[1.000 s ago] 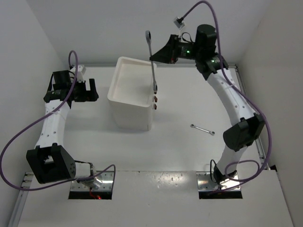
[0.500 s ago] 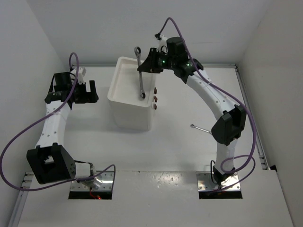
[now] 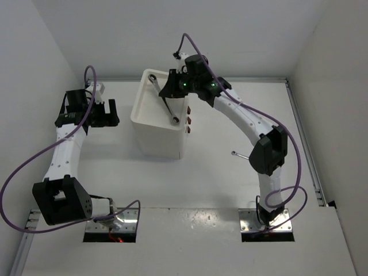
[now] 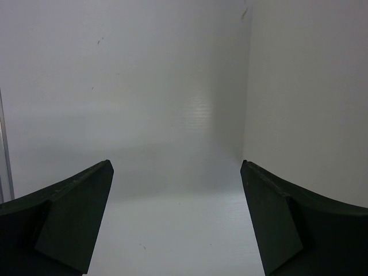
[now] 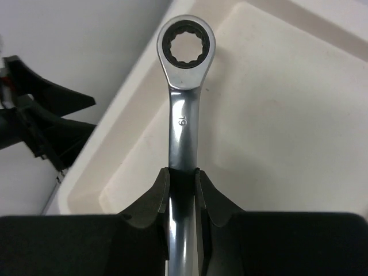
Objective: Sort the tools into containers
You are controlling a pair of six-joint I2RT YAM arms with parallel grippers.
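Swung further left, my right gripper (image 5: 183, 178), clamped on the wrench (image 5: 184, 115), now hangs over the cabinet tray (image 3: 142, 109), its long axis running upper left to lower right.

Wrench (image 5: 184, 121) shaft runs out of sight between the fingers (image 5: 150, 202) of the right gripper (image 5: 182, 171) — its lower end is cut off at the bottom edge. From above, the second wrench (image 3: 240, 154) is half hidden behind the right arm (image 3: 268, 150) — too small for detail.
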